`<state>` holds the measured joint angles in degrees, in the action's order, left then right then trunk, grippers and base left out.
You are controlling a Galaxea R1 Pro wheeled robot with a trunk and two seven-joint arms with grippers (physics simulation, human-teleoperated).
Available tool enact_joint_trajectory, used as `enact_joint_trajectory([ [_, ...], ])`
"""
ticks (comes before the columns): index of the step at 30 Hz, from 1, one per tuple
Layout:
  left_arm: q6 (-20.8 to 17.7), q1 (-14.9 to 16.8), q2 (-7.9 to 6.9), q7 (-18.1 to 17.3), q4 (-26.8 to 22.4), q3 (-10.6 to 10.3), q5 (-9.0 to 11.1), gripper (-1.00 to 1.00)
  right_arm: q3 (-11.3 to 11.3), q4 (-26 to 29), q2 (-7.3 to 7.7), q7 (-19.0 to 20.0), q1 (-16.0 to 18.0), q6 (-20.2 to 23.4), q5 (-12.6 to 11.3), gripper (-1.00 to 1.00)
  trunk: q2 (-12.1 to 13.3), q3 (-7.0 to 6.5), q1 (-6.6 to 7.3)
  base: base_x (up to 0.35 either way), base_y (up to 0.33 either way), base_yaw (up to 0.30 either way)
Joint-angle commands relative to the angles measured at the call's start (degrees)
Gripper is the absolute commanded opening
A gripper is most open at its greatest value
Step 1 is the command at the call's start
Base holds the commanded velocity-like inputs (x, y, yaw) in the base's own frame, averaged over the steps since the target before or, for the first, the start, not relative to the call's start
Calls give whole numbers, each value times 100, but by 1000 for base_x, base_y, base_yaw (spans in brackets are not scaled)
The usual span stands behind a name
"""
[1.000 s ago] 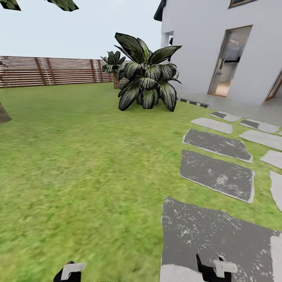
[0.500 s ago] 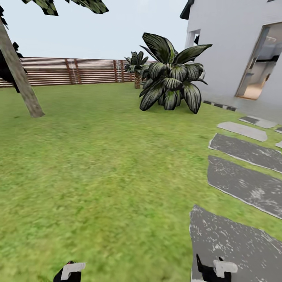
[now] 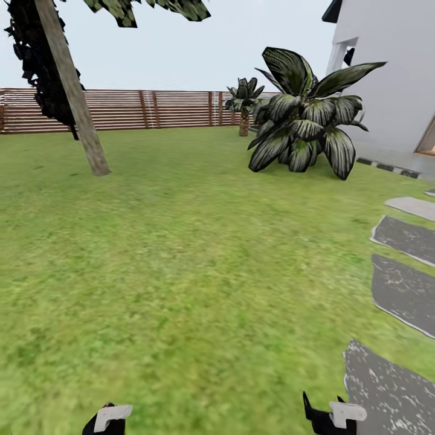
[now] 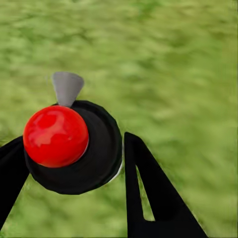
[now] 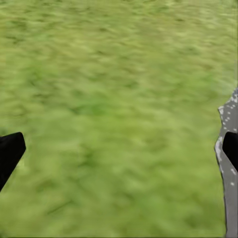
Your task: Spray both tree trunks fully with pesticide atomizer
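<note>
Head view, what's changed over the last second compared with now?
The camera has swung to the robot's left, so everything slid rightward in the picture: the tree trunk has come into view near the fence, while the leafy bush and the stepping stones moved toward the right edge. Nothing in the garden itself moved. The left gripper is shut on the atomizer; the right gripper is open.

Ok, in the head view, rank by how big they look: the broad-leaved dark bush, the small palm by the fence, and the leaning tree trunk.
1. Broad-leaved dark green bush, clearly largest.
2. Leaning grey-brown tree trunk: tall but narrow, and cut off by the picture's top edge.
3. Small palm by the brown slatted fence, smallest, though it stands farthest away, so its true size is unsure.
</note>
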<state>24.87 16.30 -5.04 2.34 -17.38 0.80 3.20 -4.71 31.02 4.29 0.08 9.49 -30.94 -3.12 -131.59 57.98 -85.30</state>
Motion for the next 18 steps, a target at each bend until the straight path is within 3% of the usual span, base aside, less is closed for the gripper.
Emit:
enact_joint_trajectory([
  [1,18,5,-2,3,7,-9,32,-100,5,1,2,1,1,-17,-31,100,-2,5,-1,156,300,279],
  [18,22,-4,-3,3,6,-9,32,-100,5,1,2,1,1,-17,-31,100,-2,5,-1,199,271,279],
])
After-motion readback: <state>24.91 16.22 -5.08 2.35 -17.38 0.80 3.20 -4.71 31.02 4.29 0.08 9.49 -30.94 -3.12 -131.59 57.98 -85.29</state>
